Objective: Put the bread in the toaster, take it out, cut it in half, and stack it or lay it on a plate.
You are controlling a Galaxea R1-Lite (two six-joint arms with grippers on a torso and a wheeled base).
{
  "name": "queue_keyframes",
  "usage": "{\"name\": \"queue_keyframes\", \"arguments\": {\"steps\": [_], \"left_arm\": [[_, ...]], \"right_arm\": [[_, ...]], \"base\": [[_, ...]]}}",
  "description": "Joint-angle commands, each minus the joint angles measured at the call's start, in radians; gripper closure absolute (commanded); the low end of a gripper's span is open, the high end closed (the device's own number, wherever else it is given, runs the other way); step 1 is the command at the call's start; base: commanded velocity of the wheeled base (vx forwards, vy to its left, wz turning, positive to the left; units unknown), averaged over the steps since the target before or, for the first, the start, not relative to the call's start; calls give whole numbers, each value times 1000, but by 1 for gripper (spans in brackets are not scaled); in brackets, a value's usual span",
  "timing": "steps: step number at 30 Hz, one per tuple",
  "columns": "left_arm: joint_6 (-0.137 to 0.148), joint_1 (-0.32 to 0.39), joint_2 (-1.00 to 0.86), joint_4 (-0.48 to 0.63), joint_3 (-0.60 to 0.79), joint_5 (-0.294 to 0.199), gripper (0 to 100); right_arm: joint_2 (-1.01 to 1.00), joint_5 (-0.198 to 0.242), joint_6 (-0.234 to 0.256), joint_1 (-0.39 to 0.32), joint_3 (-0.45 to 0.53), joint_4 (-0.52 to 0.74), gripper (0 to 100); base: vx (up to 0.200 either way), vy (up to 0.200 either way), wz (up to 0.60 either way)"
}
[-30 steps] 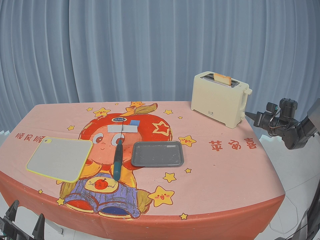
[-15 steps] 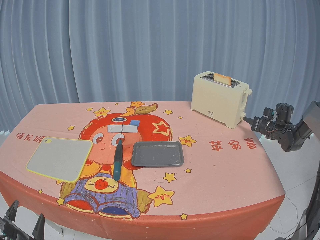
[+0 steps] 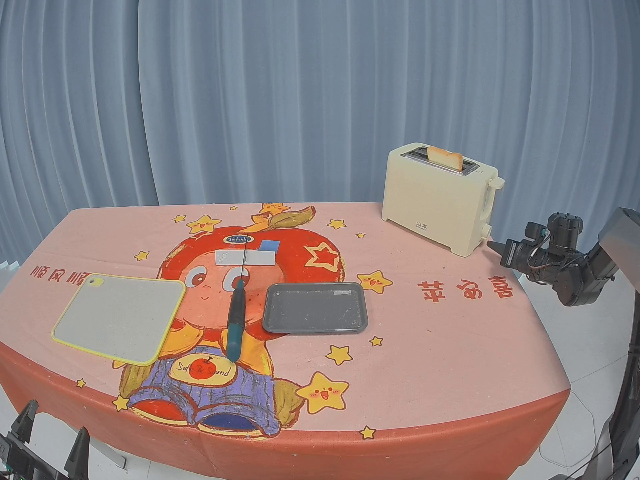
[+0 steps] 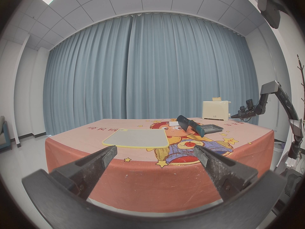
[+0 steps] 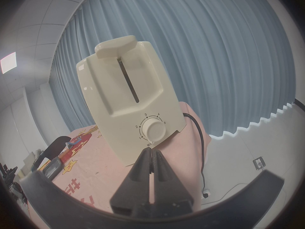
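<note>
Item: my right tool (image 3: 492,244). Over the last second it has sunk beside the lever end of the toaster (image 3: 437,198), and its tip is now low near the toaster's base. My right arm has dropped with it.

I see a cream toaster (image 3: 437,198) with golden-brown bread (image 3: 445,158). The tablecloth (image 3: 433,341) is pink with a red apple cartoon and yellow stars.

Head camera: looking down over my whole table (image 3: 433,368). Left wrist: low, far off, level with its edge. Right wrist: close on the toaster (image 5: 105,93), right of centre in my head frame, shared by all views
</note>
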Motion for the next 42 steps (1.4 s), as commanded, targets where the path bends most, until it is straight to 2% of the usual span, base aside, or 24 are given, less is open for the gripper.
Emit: {"name": "queue_keyframes", "arguments": {"steps": [1,4,7,15,21,42], "left_arm": [[0,0,2,0,8,0,0],[0,0,2,0,8,0,0],[0,0,2,0,8,0,0],[0,0,2,0,10,0,0],[0,0,2,0,8,0,0],[0,0,2,0,10,0,0]], "right_arm": [[13,1,0,-1,-5,-1,100],[24,-1,0,-3,-16,-1,100],[32,-27,0,-1,-25,0,100],[42,-35,0,7,-36,0,100],[62,-76,0,16,-55,0,100],[55,-75,1,22,-57,-9,100]], "base": [[0,0,0],[0,0,0],[0,0,0],[0,0,0],[0,0,0],[0,0,0]]}}
